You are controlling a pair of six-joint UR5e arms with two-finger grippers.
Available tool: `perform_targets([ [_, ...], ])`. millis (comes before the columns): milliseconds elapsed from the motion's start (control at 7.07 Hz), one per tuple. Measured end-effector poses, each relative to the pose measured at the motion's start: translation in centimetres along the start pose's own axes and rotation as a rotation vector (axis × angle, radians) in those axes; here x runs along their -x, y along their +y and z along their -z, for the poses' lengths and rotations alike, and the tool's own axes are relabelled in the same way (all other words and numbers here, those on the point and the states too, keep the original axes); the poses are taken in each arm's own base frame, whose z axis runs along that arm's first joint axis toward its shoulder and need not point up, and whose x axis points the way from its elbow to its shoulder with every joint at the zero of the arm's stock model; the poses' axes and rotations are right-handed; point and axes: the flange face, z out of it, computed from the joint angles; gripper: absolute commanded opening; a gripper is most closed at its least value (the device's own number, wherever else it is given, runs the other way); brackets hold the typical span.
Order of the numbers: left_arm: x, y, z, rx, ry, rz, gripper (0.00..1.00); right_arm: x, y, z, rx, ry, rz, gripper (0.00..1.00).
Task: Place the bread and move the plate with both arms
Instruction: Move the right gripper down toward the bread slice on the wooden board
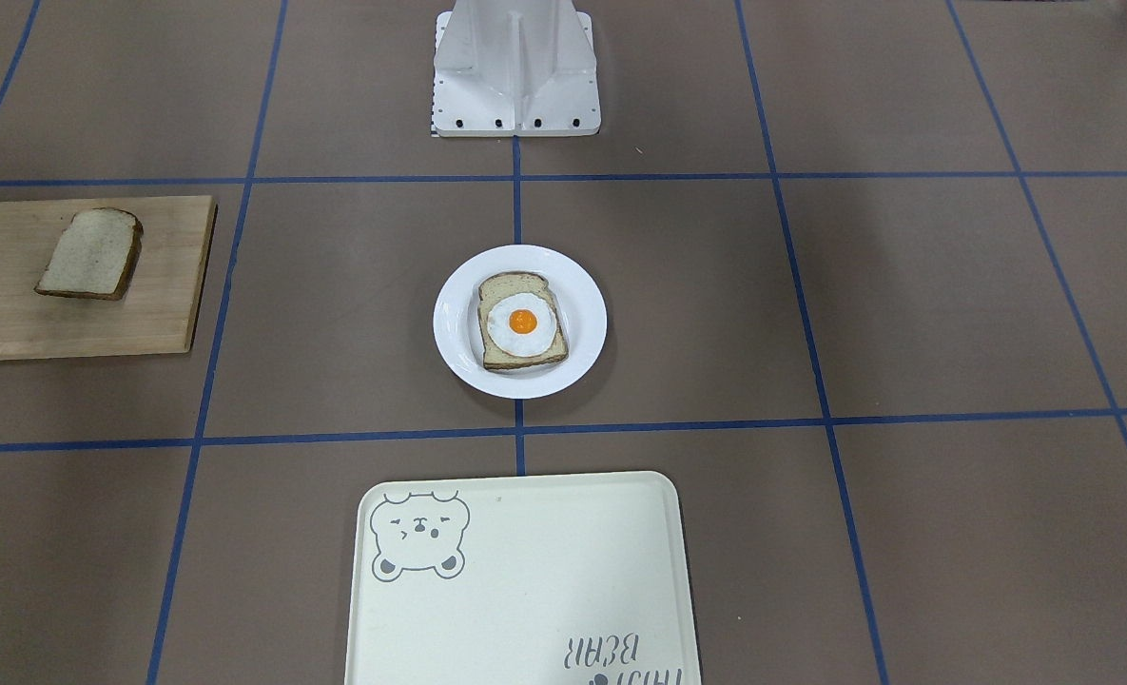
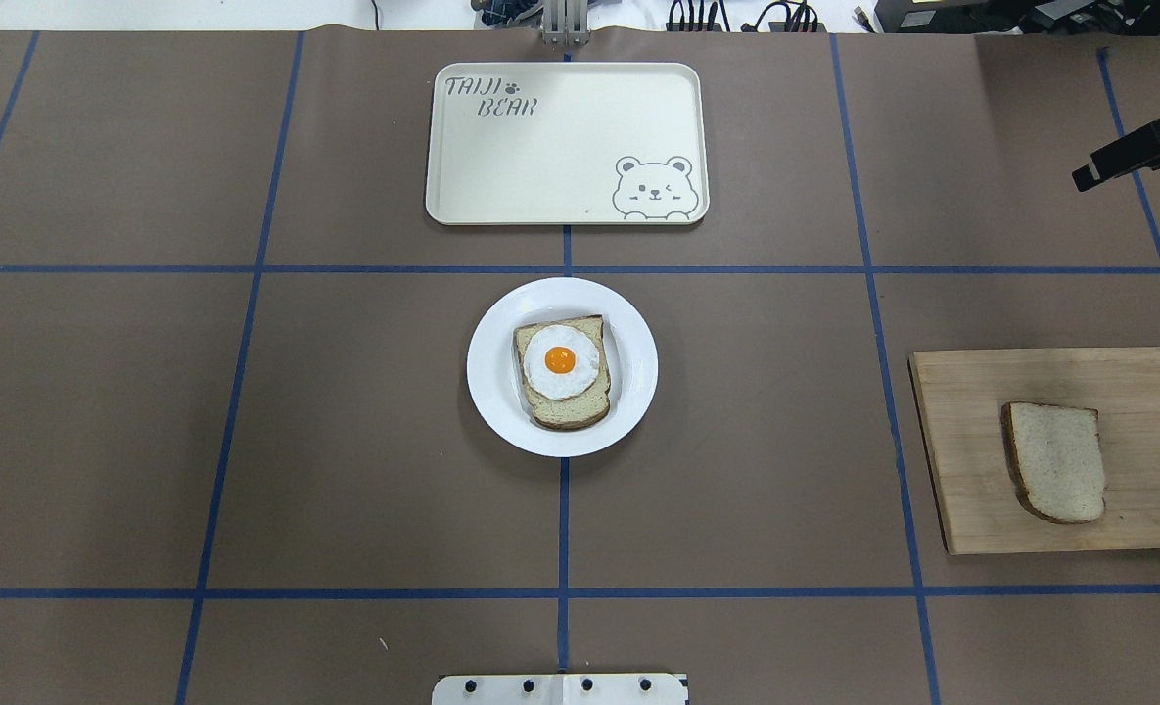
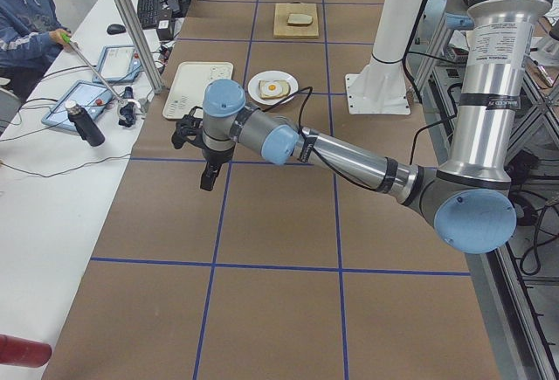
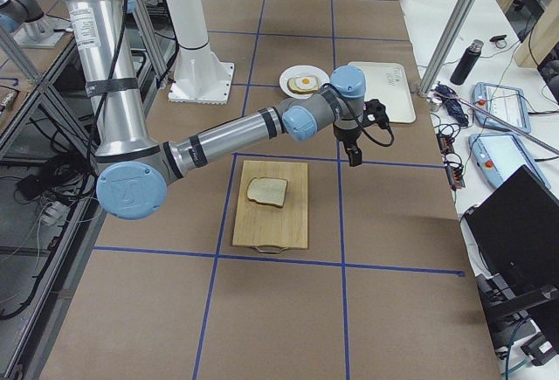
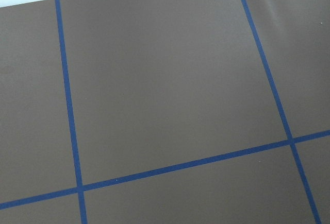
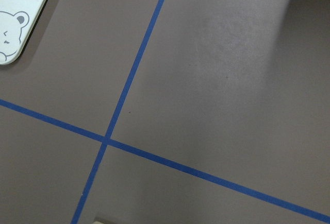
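Note:
The plain bread lies on a wooden cutting board at the robot's right, and shows in the front view too. The white plate sits at the table's middle and carries a slice topped with a fried egg. My right gripper hangs above the table beyond the board, far from the bread; it is open. My left gripper hangs over bare table on the robot's left and shows clearly only in the side view, and it is open.
A cream tray with a bear drawing lies beyond the plate on the far side. The robot's white base stands on the near side. Blue tape lines cross the brown table.

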Motion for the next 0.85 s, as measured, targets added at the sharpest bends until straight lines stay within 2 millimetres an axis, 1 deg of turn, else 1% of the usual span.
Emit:
perform_targets([
  [141, 0.3, 0.4, -0.2, 0.007, -0.001, 0.006, 0.99, -0.2, 1.1, 0.5, -0.012, -0.003, 0.005, 1.0],
  [283, 0.9, 1.2, -0.6, 0.019, -0.001, 0.017, 0.99, -0.5, 2.3, 0.9, -0.027, -0.004, 0.016, 1.0],
  [424, 1.6, 2.2, -1.1, 0.033, -0.003, 0.03, 0.99, -0.9, 3.2, 0.8, -0.027, -0.004, 0.014, 1.0],
  [707, 2.1, 4.2, -1.3, 0.048, -0.006, 0.054, 0.99, -1.9, 5.0, 0.2, -0.014, -0.011, -0.007, 1.0],
  [848, 2.2, 4.7, -1.2, 0.049, -0.008, 0.065, 0.99, -2.7, 6.8, -0.3, -0.012, -0.025, -0.015, 1.0],
])
